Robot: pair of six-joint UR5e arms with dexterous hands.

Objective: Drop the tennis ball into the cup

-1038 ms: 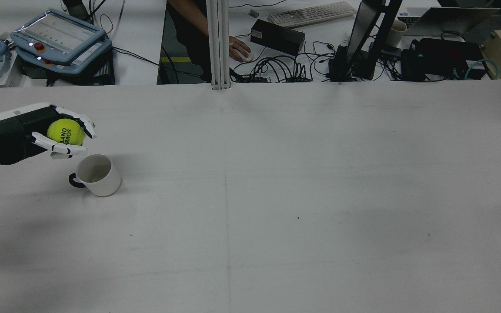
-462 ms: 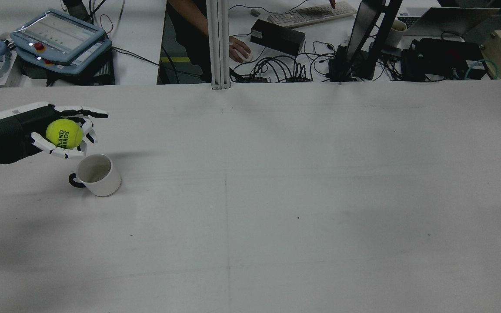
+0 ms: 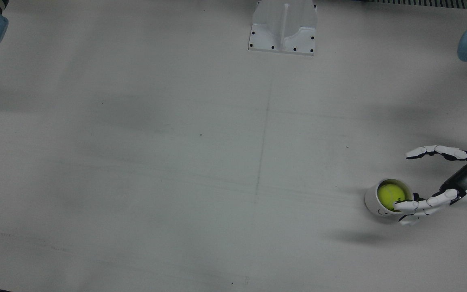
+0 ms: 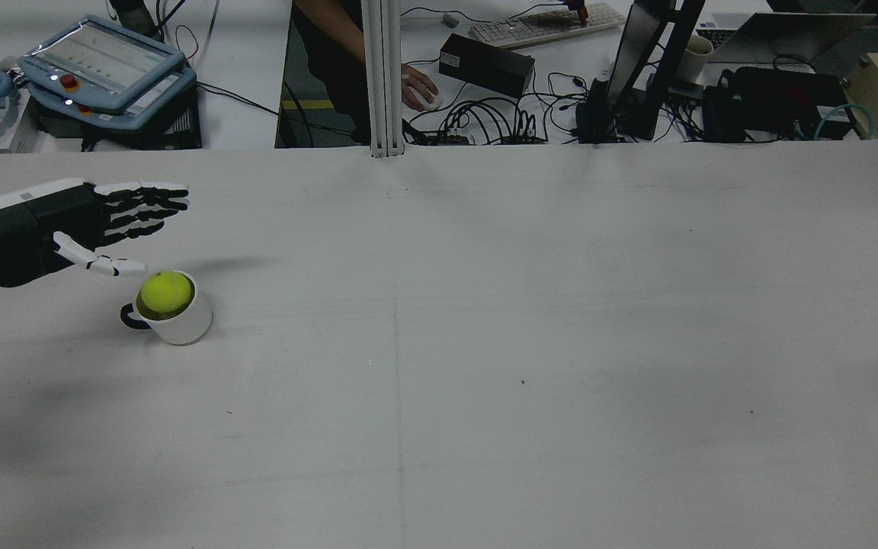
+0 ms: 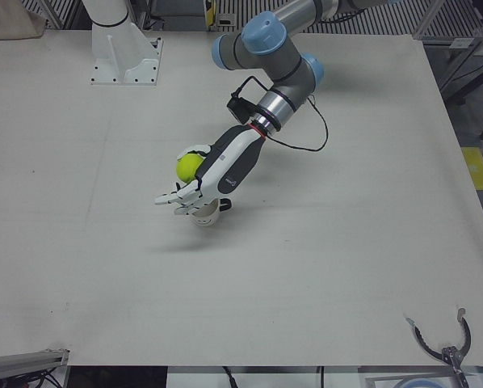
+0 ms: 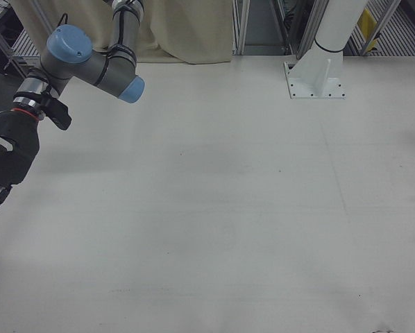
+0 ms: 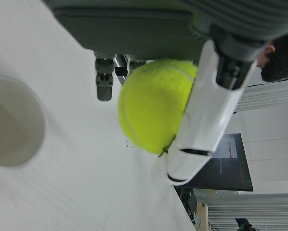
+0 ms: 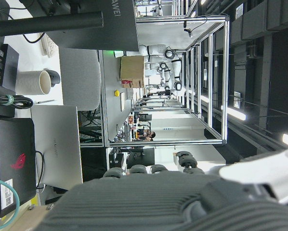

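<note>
The yellow tennis ball [image 4: 167, 292] sits in the mouth of the white cup [image 4: 184, 324] with a black handle, at the table's left in the rear view. The front view shows the ball [image 3: 389, 196] inside the cup [image 3: 372, 206] too. My left hand [image 4: 81, 221] hovers just behind and above the cup, fingers spread flat and empty; it also shows in the front view [image 3: 466, 178]. The left hand view shows the ball [image 7: 156, 103] by a white finger, the cup [image 7: 11, 122] beside it. My right hand [image 6: 6, 159] hangs at the right-front view's left edge, fingers straight, holding nothing.
The white table [image 4: 485, 343] is bare apart from the cup. A white pedestal [image 3: 283, 26] stands at the robot's side. Beyond the far edge are a teach pendant [image 4: 104, 61], cables and a person's hand on a mouse [image 4: 420, 88].
My left hand opened its fingers and let go of the tennis ball. The ball dropped from the hand into the cup. The arm itself has barely moved.
</note>
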